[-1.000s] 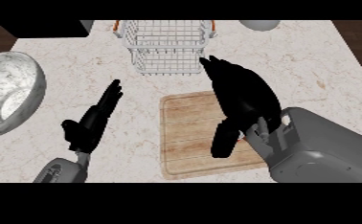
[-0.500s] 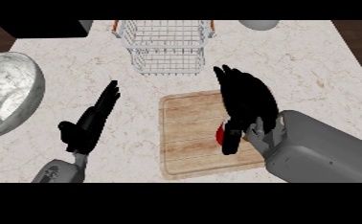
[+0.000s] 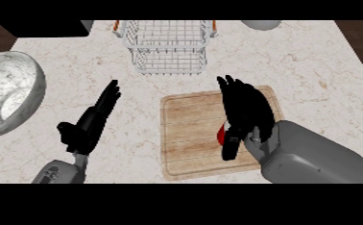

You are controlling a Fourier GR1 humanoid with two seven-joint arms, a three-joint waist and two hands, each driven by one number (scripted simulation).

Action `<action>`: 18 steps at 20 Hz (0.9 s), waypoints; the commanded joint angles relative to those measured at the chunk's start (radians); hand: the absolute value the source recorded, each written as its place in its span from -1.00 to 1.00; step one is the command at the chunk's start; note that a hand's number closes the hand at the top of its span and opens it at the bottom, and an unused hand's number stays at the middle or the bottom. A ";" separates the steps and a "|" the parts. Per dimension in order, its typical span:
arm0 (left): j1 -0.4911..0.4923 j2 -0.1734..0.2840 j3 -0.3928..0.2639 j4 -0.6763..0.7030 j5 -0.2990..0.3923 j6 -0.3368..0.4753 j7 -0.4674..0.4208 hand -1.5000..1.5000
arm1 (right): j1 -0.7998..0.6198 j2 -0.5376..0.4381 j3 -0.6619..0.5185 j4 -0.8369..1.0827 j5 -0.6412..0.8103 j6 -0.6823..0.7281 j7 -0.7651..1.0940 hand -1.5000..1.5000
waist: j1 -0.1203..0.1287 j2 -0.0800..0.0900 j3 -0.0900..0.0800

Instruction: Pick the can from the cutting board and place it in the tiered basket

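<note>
A wooden cutting board [image 3: 190, 123] lies on the marble counter at centre right. A small part of a red can [image 3: 221, 133] shows on it, at the left edge of my right hand [image 3: 247, 112]. That hand lies over the can with its fingers straight, pointing toward the far side, and its thumb hanging down beside the can. Most of the can is hidden under the palm. The white wire tiered basket [image 3: 170, 46] stands at the far centre, just beyond the board. My left hand [image 3: 90, 122] rests open at the lower left, away from the board.
A large grey speckled bowl [image 3: 16, 94] sits at the left edge of the counter. Part of a pale grey round object [image 3: 262, 24] shows at the far right, beside the basket. A dark area borders the counter's far left corner.
My right hand has drawn back from the board's far edge toward me, settling over the board's middle. The red can has come into view at its left side. The left hand has barely moved.
</note>
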 commanded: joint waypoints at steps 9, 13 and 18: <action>-0.004 -0.026 0.008 -0.025 -0.020 0.014 0.038 0.00 | 0.158 -0.004 -0.036 -0.092 0.076 0.030 0.235 -1.00 | 0.005 0.002 0.001; -0.016 -0.060 -0.016 0.020 -0.061 0.011 -0.002 0.00 | 0.173 0.067 -0.041 0.027 0.142 0.008 0.168 -1.00 | 0.017 0.009 0.002; -0.023 -0.026 0.044 0.022 -0.036 -0.022 0.017 0.00 | 0.283 0.044 -0.053 -0.019 0.201 -0.004 0.108 -1.00 | 0.012 0.009 0.002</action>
